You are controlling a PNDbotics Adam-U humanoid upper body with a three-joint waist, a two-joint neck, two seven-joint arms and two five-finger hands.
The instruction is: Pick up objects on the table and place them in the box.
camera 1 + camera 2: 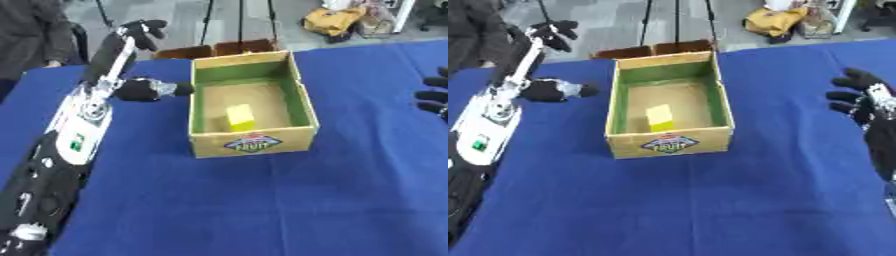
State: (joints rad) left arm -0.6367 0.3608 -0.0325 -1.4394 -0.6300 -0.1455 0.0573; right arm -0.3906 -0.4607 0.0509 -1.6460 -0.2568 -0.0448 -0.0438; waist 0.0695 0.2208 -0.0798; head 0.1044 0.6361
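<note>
While the left hand (131, 55) hangs open and empty, the box (252, 141) sits just to its right, holding a yellow block (240, 118); beyond it, the right hand (864, 97) is spread, empty.

Past the far edge of the blue-covered worktop (262, 210) we see a grey floor (184, 20) with thin black stand legs (241, 22) rising from it. A yellow bag (332, 21) lies there, and two brown boxes (214, 49) sit just behind the worktop.
</note>
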